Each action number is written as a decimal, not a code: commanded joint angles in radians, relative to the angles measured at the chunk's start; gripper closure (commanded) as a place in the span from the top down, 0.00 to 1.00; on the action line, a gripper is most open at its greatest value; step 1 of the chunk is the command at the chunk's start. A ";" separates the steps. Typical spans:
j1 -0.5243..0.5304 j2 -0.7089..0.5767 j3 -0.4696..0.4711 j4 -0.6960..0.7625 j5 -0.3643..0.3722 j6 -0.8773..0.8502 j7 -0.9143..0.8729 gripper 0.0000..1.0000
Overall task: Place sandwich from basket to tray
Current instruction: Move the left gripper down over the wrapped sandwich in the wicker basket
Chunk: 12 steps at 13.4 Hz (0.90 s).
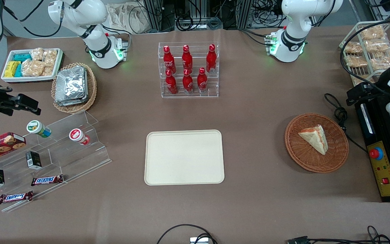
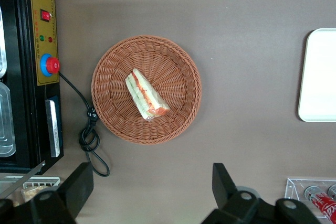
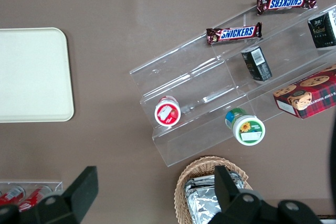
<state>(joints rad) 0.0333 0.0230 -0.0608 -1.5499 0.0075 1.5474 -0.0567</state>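
One sandwich (image 1: 313, 138) is sitting in the round reddish-brown basket (image 1: 330, 161), standing on edge on the weave, a bit off-centre. In the wrist view you get a nice look at its cut edge (image 2: 146, 94), red and pale layers under the clear wrap. The basket is on the table (image 1: 256, 112) toward the working arm's end, with a black control box (image 1: 379, 159) just beside it and a looped black cable (image 1: 340, 113) lying between them, close to the basket rim.

The cream tray (image 1: 184, 157) is mid-table with nothing on it, well apart from the basket.

The hand (image 2: 149, 192) is up high above the table, holding nothing, with both fingers spread wide; the dark fingertips (image 2: 79, 182) frame the view while the basket (image 2: 178, 64) lies below them. It's not touching the sandwich or the basket at all.

Farther from the front camera than the tray there's a clear rack of red bottles (image 1: 188, 69).
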 commanded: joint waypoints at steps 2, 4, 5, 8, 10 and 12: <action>-0.003 0.014 -0.004 0.033 -0.003 -0.021 -0.028 1.00; -0.001 0.034 -0.002 0.040 0.000 -0.021 -0.026 1.00; 0.002 0.040 -0.002 0.034 0.006 -0.021 -0.041 1.00; 0.003 0.074 0.001 -0.014 0.009 0.009 -0.162 1.00; 0.007 0.063 0.007 -0.100 0.005 0.086 -0.199 1.00; 0.007 0.040 0.032 -0.209 0.011 0.195 -0.241 1.00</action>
<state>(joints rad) 0.0362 0.1069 -0.0467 -1.6507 0.0094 1.6600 -0.2558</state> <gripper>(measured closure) 0.000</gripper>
